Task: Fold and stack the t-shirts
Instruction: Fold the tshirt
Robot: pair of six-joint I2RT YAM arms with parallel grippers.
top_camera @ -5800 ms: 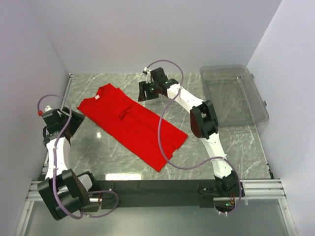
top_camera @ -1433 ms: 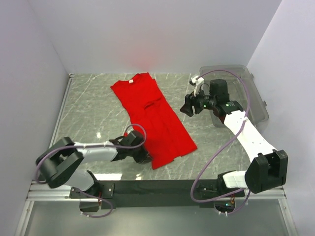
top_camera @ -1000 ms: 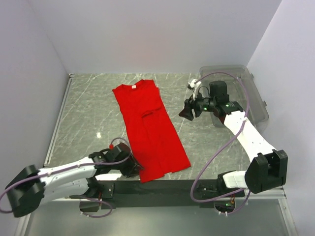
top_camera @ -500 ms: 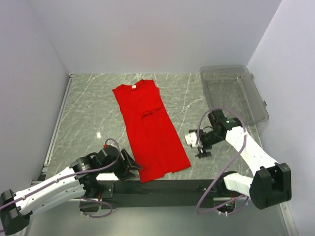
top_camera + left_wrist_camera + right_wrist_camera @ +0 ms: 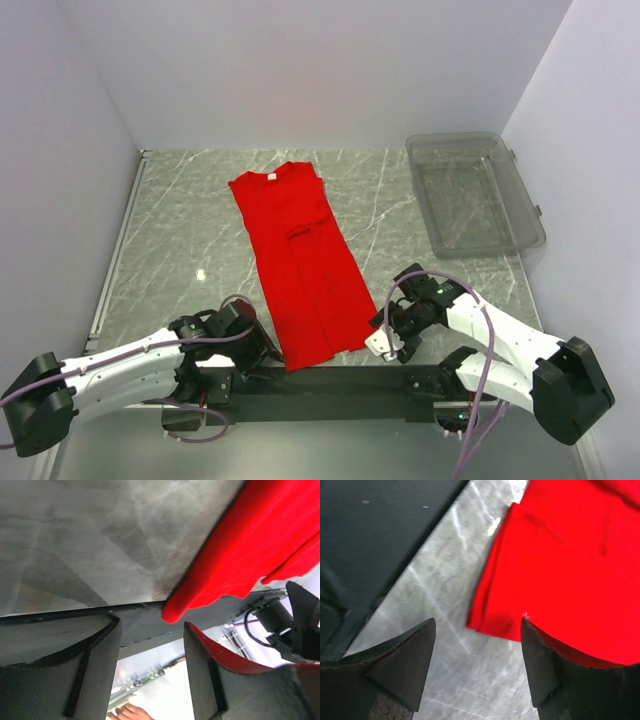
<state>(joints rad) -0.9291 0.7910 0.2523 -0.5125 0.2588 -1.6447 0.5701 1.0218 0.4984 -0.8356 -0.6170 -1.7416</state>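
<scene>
The red t-shirt (image 5: 300,260) lies flat down the middle of the table as a long narrow strip, with its white neck label at the far end and its hem at the front edge. My left gripper (image 5: 265,348) sits low at the hem's near-left corner. In the left wrist view it (image 5: 152,630) is open, and the shirt's corner (image 5: 175,611) hangs just beyond the fingertips, untouched. My right gripper (image 5: 384,335) is at the hem's near-right corner. It (image 5: 477,630) is open above the marble, with the shirt's edge (image 5: 492,622) just ahead of the jaws.
A clear plastic bin (image 5: 475,195) stands at the back right. The black front rail (image 5: 320,380) runs just below the shirt's hem, close under both grippers. White walls close in the left, back and right sides.
My right arm swung down from beside the bin to the hem's right corner. My left gripper came to the hem's left corner, and its jaws are partly open. The shirt has stayed in place over the last second.
</scene>
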